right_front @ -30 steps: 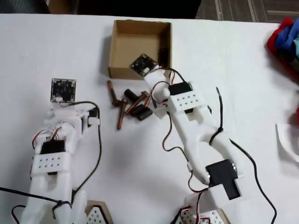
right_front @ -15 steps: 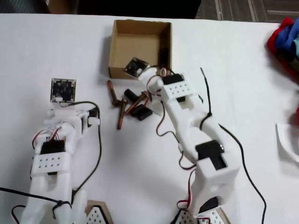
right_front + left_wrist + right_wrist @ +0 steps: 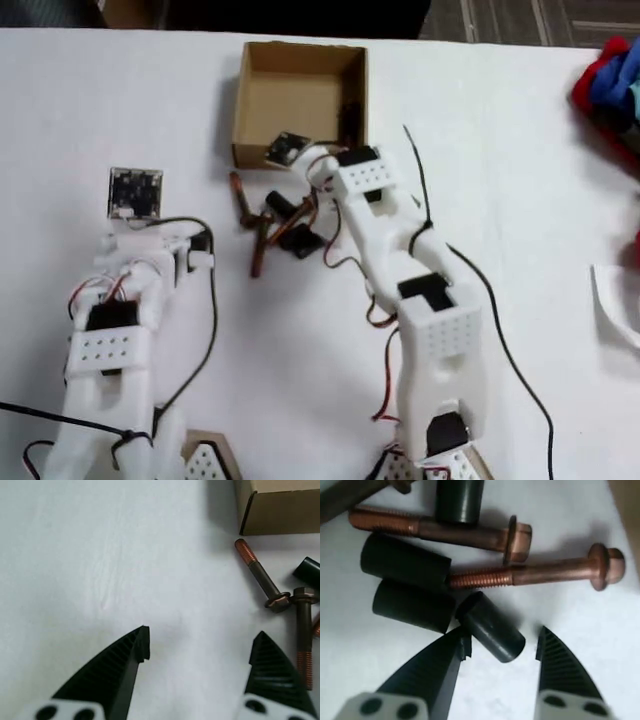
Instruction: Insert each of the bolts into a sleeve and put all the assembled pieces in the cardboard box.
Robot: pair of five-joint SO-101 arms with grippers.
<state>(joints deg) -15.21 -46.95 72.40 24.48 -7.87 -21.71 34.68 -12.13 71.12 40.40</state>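
Note:
The cardboard box (image 3: 262, 100) stands at the table's far middle, with a dark piece (image 3: 350, 118) against its right wall. Just in front of it lies a pile of copper bolts (image 3: 257, 238) and black sleeves (image 3: 280, 204). My right gripper (image 3: 503, 630) hangs open low over the pile, with one short black sleeve (image 3: 492, 627) lying between its fingers and apart from both. Two more sleeves (image 3: 405, 562) and two bolts (image 3: 470, 530) lie just beyond. My left gripper (image 3: 202, 632) is open over bare table, left of two bolts (image 3: 260, 575) and the box corner (image 3: 280, 505).
The right arm (image 3: 400, 250) stretches from the near edge up to the pile. The left arm (image 3: 110, 330) stands at the near left. Coloured cloth (image 3: 610, 85) and a white object (image 3: 615, 300) lie at the right edge. The table is bare white around the left gripper.
The right arm has swung left and its gripper has shifted a little left over the pile. The left arm has kept still.

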